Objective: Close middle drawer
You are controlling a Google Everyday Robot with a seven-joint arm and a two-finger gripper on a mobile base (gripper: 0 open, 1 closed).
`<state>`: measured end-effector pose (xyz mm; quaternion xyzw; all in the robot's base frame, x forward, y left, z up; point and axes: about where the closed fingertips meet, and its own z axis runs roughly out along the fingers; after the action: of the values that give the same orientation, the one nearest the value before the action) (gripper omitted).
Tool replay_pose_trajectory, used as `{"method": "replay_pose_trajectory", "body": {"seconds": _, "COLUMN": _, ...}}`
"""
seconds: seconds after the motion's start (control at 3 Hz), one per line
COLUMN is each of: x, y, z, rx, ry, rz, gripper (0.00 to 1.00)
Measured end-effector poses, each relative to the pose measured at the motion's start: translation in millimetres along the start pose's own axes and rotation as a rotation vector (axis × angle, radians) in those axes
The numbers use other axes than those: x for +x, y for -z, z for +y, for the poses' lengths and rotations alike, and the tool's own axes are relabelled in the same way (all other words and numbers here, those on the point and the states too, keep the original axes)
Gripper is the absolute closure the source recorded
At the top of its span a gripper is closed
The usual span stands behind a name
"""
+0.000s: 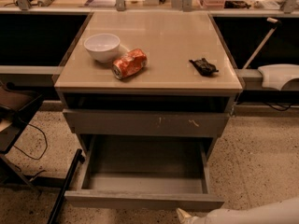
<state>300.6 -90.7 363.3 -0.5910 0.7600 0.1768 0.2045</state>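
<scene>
Low, end effector [183,215] near open middle drawer [145,200] front; arm [254,214] near-horizontal.

Looking down at an angle from in front of & above the counter [163,36], facing its drawer side, mid-range; taking in whole top, open middle drawer [145,183], floor [261,162] both sides. Catching the hand [183,215] at btm edge, right of centre.

The beige cabinet top [168,36] carries white bowl [102,46], crushed orange can [130,63], black object [203,66]; tool [182,214] low by the frame's bottom edge.
</scene>
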Motion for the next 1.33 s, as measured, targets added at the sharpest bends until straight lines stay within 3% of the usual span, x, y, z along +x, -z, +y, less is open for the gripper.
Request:
{"method": "replay_pose_trajectory", "body": {"seconds": 0.33, "x": -9, "y": 5, "z": -26, "rx": 0.023, "ry": 0.067, "rz": 0.031, "gripper": 0.00}}
{"method": "replay_pose_trajectory", "body": {"seconds": 0.67, "x": -13, "y": 8, "z": -39, "rx": 0.046, "ry": 0.085, "rz": 0.041, "gripper": 0.00}}
{"method": "replay_pose_trajectory", "body": {"seconds": 1.0, "x": -37, "y": 2, "z": -74, "rx": 0.068, "ry": 0.137, "rz": 0.053, "gripper": 0.00}}
{"method": "replay_pose_trajectory", "body": {"seconds": 1.33, "x": -40, "y": 1, "z": -79, "rx": 0.071, "ry": 0.143, "rz": 0.055, "gripper": 0.00}}
